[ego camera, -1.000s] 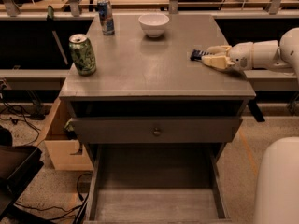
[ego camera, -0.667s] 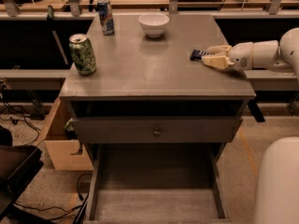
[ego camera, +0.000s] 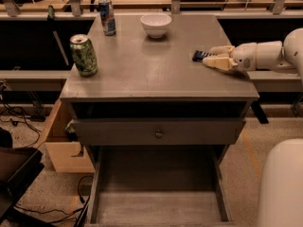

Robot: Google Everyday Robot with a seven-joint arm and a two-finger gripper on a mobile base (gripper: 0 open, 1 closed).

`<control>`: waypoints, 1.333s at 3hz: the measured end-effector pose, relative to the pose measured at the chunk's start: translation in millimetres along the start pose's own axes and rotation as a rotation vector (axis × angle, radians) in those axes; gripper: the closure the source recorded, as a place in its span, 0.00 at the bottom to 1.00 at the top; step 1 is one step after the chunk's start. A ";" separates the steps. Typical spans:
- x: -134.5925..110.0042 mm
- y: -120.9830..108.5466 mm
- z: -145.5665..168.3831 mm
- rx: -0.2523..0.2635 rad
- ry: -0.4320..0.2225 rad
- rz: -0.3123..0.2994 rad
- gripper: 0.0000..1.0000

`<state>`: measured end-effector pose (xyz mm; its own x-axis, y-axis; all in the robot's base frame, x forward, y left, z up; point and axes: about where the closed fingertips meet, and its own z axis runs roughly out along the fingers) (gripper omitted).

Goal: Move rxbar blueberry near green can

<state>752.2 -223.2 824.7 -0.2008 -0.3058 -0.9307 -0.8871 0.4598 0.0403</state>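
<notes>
The rxbar blueberry is a dark navy bar lying on the right part of the grey table top; only its left end shows. My gripper reaches in from the right at table height, with one pale finger behind the bar and the other in front, wide open. The green can, green and white mottled with a silver top, stands upright near the table's left edge, far to the left of the gripper.
A taller slim blue and silver can stands at the back left. A white bowl sits at the back middle. Below the top there is a drawer with a knob. A cardboard box stands on the floor at the left.
</notes>
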 end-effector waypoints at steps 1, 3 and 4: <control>0.0 0.0 0.3 0.000 0.000 0.000 0.00; 0.2 0.8 4.8 -0.007 0.000 0.001 0.18; 0.3 1.5 9.0 -0.012 0.000 0.001 0.41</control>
<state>754.5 -215.1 821.2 -0.2022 -0.3055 -0.9305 -0.8919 0.4498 0.0461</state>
